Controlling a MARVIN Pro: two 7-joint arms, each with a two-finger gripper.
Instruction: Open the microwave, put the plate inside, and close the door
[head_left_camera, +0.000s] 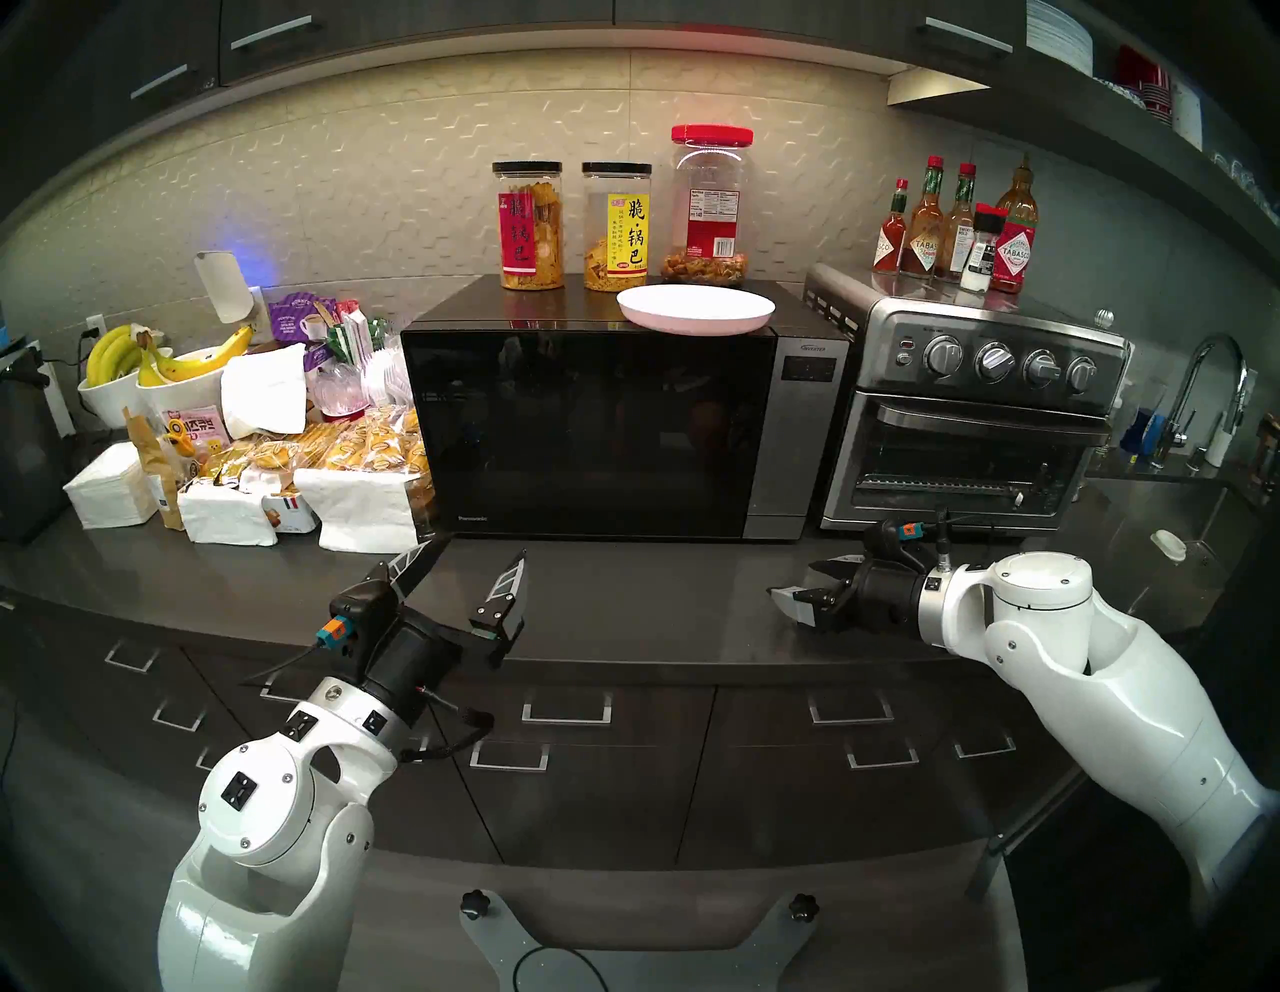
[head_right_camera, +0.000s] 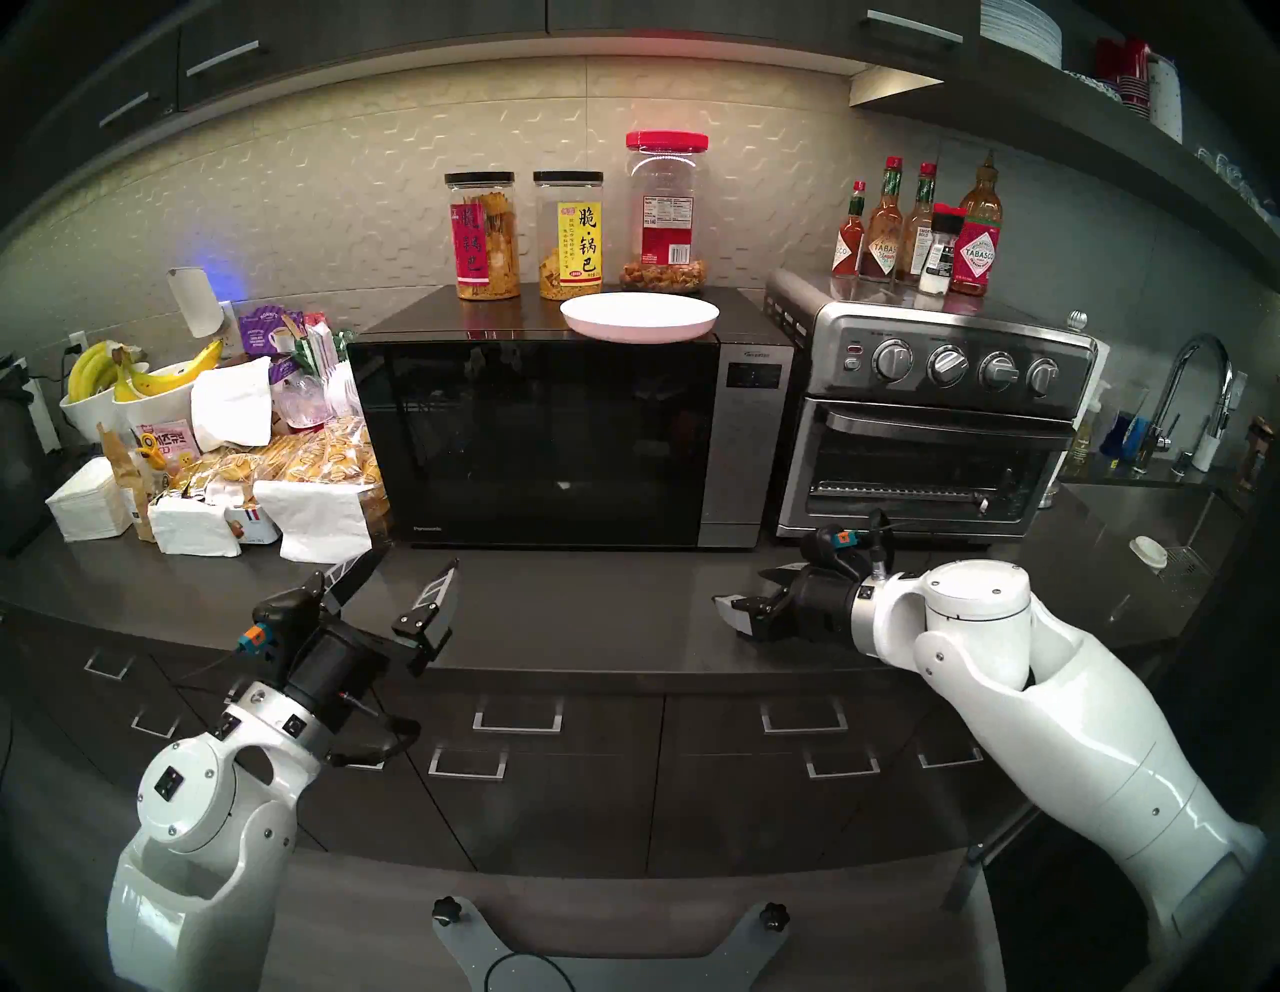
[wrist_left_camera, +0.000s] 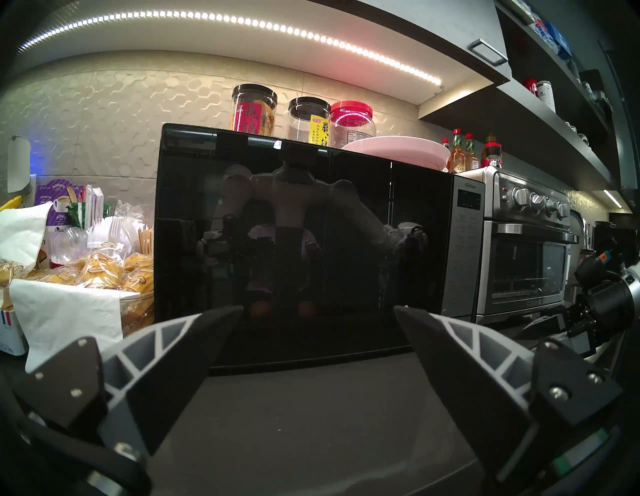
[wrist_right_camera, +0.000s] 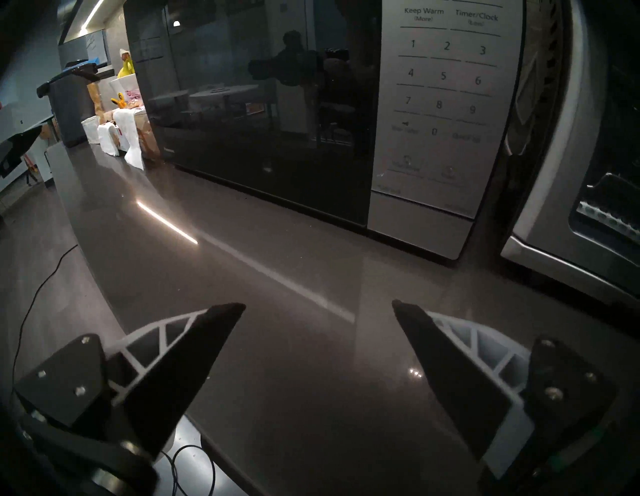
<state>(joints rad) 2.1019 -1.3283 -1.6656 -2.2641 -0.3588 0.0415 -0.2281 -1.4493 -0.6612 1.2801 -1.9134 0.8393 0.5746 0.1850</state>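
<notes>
So basically nothing's done yet. The right pincer (head_left_camera: 796, 585) is spread wide with nothing in it, hanging low over the desk (head_left_camera: 623, 596) out in front of the microwave's grey control strip (head_left_camera: 796, 429), well short of touching it. The left pincer (head_left_camera: 474, 564) is just as wide apart and empty, parked over the desk's near edge and facing the door (head_left_camera: 589, 429). That door looks fully shut, black glass flush with the front all the way across. The plate (head_left_camera: 695, 310) is sitting on top of the microwave (head_left_camera: 485, 308), at the right front of its roof, just ahead of the snack jars (head_left_camera: 616, 225). My read: opening, loading and closing are all still to go, and the right arm looks set up for the opening bit.
</notes>
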